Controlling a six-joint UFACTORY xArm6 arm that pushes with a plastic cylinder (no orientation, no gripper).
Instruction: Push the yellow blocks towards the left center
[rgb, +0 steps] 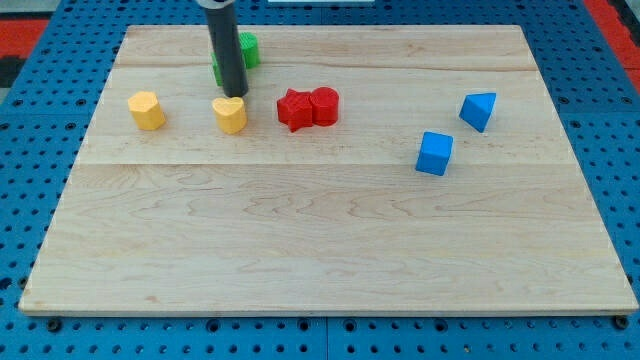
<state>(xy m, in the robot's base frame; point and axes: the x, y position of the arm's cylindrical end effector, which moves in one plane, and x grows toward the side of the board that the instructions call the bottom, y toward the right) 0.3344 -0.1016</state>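
Note:
Two yellow blocks lie in the upper left of the wooden board. One yellow block (147, 110), roughly hexagonal, sits further to the view's left. The other, a yellow heart-shaped block (229, 115), sits to its right. My rod comes down from the view's top, and my tip (236, 94) stands just above the heart block's upper right edge, touching it or nearly so. The rod hides part of the green blocks behind it.
Green blocks (246, 49) sit near the board's top edge behind the rod. A red star-like block (294, 109) and a red rounded block (324, 105) touch each other right of the heart. A blue cube (434, 153) and a blue wedge-like block (478, 110) lie at right.

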